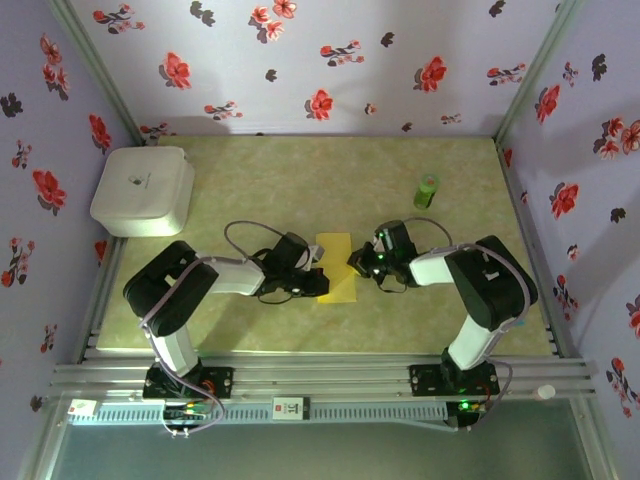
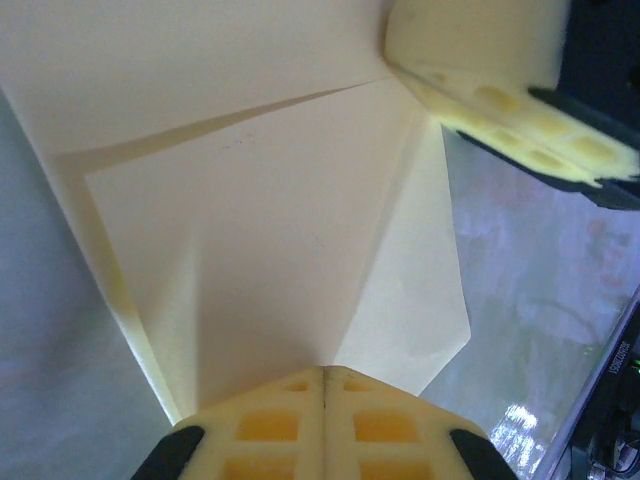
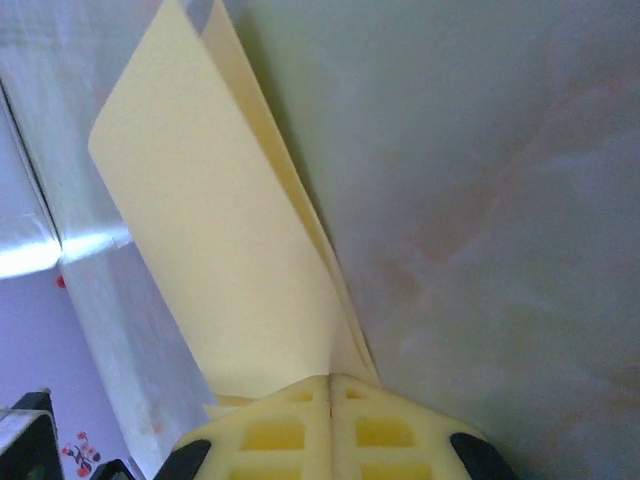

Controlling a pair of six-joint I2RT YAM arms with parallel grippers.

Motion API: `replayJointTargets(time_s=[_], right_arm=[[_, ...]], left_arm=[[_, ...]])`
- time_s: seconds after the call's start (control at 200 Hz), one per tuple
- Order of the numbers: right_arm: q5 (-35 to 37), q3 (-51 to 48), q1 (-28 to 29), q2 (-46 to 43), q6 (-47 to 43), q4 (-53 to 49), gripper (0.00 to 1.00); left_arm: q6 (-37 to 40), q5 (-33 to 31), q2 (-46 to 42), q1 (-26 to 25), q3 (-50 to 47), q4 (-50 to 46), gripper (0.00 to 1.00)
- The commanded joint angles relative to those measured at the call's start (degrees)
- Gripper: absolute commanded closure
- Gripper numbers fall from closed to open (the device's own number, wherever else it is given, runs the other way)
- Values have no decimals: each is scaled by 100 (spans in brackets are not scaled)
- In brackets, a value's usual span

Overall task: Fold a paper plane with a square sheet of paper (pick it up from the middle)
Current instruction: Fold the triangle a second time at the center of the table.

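My left pincer [image 2: 325, 388] is clamped on the paper [image 1: 337, 254], biting the edge where two creases run together. My right pincer [image 3: 330, 388] is closed on it too, pinching a doubled edge whose two layers fan apart beyond my pads. The paper, partly folded, is well right of the box [image 1: 145, 190] and a little nearer my bases, strung between both pincers. From above I cannot tell how much of it rests on the counter [image 1: 300, 170].

I judge it near weightless, thin and floppy. A single layer will bow and sag, while a creased or doubled part is stiffer and should keep its line. The folds are therefore the place to hold it, not a loose flap. If my arms pull apart or twist against each other, I expect a tear or a stray wrinkle, so both must move as one. My soft ribbed pads should not let it slip.

The counter is pale green and mottled, with a sheen in my wrist views. It looks smooth, so a sheet lying flat on it would be hard to get under. A green cylinder [image 1: 427, 190] stands far right of the box at about the same depth, apart from the paper. Lilac walls [image 1: 300, 60] with red flowers close in on three sides.
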Motion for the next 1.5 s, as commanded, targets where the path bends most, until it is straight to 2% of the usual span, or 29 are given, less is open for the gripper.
replayJointTargets(time_s=[0.0,0.23,0.445,0.54,0.7,0.845,1.02,1.345,1.495], right_arm=[[362,-119,-149,-225,-4,55,99],[258,27,210,-975,-330,-460,98],[184,185,588,-561,-306,-614,99],[167,196,591,-354,-318,-626,100],[562,136,526,-88,-428,-1079,100],[595,-120,401,-22,-314,-907,100],[537,-143,389,-18,-298,-836,100],[463,-72,389,18,-269,-818,100],[477,-81,389,-11,-268,-832,100]], left_arm=[[-23,-254,79,25,-310,-818,100],[-29,-266,-2,26,-328,-766,100],[-11,-257,0,26,-279,-772,100],[-37,-246,-8,25,-294,-747,100],[-155,-137,-121,25,-309,-597,100],[-337,-21,-427,25,-199,-491,100],[-984,110,-624,14,-140,312,100],[-971,284,253,1,571,368,100],[-823,262,500,-8,930,87,100]])
